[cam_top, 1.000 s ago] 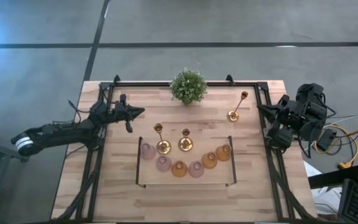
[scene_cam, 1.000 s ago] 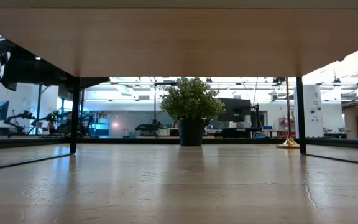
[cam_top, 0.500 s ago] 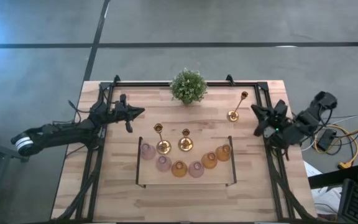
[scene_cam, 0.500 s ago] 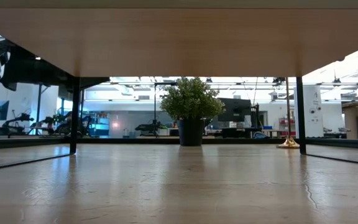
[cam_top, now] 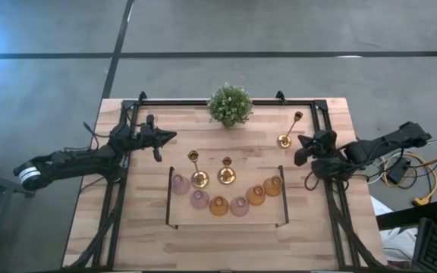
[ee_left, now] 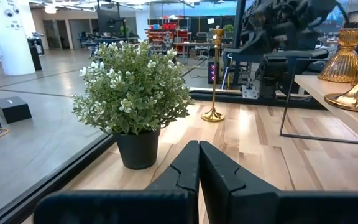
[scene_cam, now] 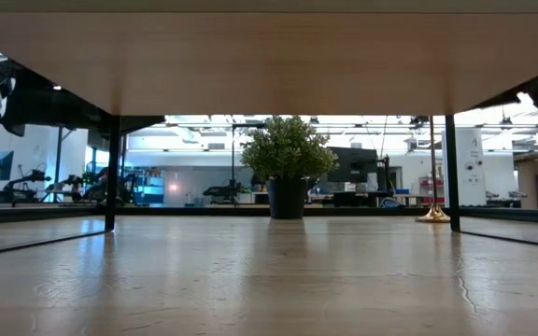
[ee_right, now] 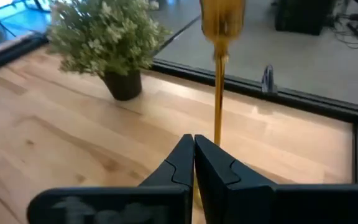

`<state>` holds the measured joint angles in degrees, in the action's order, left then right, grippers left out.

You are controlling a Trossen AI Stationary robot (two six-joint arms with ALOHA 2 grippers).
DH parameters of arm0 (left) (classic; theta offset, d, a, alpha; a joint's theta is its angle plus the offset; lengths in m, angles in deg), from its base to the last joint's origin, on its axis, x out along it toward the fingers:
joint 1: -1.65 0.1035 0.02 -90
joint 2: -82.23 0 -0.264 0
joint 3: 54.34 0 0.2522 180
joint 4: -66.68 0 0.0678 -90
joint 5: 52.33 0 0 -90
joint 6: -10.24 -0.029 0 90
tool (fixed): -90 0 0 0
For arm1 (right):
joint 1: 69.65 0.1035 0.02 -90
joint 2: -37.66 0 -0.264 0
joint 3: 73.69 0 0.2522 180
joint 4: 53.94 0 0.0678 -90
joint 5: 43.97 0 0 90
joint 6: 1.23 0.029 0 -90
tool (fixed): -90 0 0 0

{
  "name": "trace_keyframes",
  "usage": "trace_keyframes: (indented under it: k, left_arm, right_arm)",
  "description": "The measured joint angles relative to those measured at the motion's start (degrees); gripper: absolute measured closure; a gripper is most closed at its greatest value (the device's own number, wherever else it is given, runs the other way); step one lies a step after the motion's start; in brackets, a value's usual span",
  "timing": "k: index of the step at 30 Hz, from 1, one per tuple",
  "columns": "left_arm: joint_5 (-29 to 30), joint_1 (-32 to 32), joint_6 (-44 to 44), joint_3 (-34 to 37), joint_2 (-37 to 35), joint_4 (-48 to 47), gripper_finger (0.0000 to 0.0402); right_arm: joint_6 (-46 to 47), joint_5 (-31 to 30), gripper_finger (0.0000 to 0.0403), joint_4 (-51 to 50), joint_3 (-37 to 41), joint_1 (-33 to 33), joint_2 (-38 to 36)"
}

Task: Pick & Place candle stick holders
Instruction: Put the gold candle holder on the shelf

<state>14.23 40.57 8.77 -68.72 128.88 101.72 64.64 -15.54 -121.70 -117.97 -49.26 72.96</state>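
One slim gold candlestick (cam_top: pixel 287 138) stands alone on its round base at the table's far right; it also shows in the low view (scene_cam: pixel 432 168) and the right wrist view (ee_right: pixel 219 74). Two more gold candlesticks (cam_top: pixel 196 174) (cam_top: pixel 226 173) and six squat cups, pink (cam_top: pixel 180 183) and amber (cam_top: pixel 218 205), stand on a raised shelf (cam_top: pixel 283 199) at the middle. My right gripper (cam_top: pixel 302 149) is shut, just right of the lone candlestick and apart from it; its shut fingertips (ee_right: pixel 193 144) point at the stem. My left gripper (cam_top: pixel 163 139) is shut and empty at the far left.
A bushy green potted plant (cam_top: pixel 229 105) stands at the far edge's middle. A black frame (cam_top: pixel 203 101) runs round the table. The shelf's underside (scene_cam: pixel 269 56) spans the top of the low view, on thin black legs (scene_cam: pixel 450 168).
My right arm has unfolded from beyond the table's right edge and reached toward the table's left, bringing its gripper close to the lone candlestick. The candlesticks and cups have stayed where they were.
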Motion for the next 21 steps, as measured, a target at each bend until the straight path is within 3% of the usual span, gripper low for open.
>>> trace_keyframes:
  k: [5, 14, 21]
  left_arm:
    - [0.0, 0.0, 0.0, 0.0, 0.0, 0.0, 0.0389]
    - [0.0, 0.0, 0.0, 0.0, 0.0, -0.1, 0.0389]
    - [0.0, 0.0, 0.0, 0.0, 0.0, 0.0, 0.0389]
  right_arm:
    - [1.8, -1.1, 0.0381, 0.9, 3.4, -0.3, 2.0]
    - [1.2, -5.0, 0.0296, 3.4, 7.4, -2.1, 2.5]
    - [-1.7, -5.9, 0.0273, 4.3, 7.5, -5.6, 1.5]
